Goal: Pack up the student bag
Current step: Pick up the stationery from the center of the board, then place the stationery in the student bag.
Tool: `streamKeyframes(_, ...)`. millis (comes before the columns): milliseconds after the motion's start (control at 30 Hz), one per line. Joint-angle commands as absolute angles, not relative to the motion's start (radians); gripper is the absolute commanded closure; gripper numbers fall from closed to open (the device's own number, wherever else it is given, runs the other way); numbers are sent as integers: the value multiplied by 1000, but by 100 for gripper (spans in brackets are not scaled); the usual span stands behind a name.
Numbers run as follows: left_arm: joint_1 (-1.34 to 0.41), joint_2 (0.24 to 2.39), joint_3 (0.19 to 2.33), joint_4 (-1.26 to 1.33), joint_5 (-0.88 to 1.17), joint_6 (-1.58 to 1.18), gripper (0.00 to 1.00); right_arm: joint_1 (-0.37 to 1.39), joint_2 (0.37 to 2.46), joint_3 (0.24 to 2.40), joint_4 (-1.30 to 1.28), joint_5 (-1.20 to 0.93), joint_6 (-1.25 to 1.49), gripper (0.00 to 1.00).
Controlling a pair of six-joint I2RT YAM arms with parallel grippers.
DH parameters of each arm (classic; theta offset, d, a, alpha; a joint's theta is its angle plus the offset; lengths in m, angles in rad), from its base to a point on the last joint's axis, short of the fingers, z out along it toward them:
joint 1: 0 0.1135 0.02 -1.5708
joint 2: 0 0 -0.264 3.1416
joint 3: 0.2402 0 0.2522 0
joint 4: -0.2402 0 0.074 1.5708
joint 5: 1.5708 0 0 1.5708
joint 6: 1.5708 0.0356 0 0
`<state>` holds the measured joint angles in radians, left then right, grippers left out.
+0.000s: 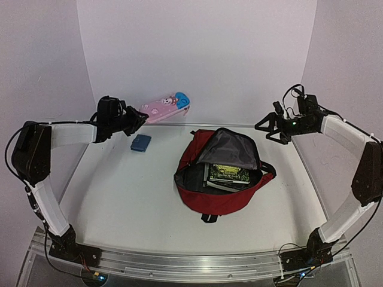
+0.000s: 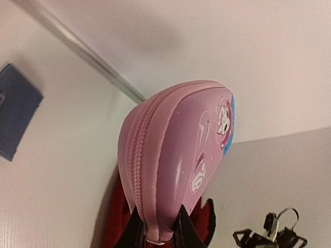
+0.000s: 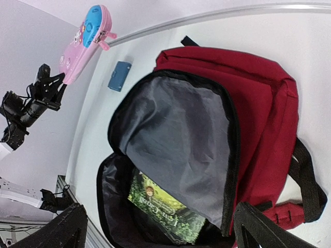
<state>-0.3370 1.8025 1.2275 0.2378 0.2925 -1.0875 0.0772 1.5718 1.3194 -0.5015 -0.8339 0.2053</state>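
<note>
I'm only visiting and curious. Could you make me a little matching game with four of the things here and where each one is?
1. pink pencil case
2. student bag
3. small blue item
4. green book

A. lying flat on the table near the back wall
B. inside the bag
C. held off the table in the left arm's jaws
D. open on the table, flap folded back

Pairs: 1-C, 2-D, 3-A, 4-B.

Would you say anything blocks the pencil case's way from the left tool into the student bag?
Nothing visible does: the pencil case hangs clear in the left tool, and the student bag lies unzipped, flap back.
</note>
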Motion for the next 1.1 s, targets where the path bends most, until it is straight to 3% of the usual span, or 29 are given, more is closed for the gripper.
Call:
streamKeyframes(0,-397,1664,1240,301,432,-987,100,85,1602,1425,-482,-942,270,2)
streamKeyframes(300,-538,1588,1214,271,522,-937,100,160,1579,1497,-458,-1073,285,2)
streamKeyframes(767,-664,1628,1200,353,619,-945,100,280,1633,1535,-457,-997,261,4)
streamKeyframes(933,-693,1615,1183,343,607,-923,100,305,1644,1547,-452,-1068,277,31)
streamKeyframes(1067,-703,1585,1151,326,593,-898,96,308,1637,1550,-450,-1143,289,65)
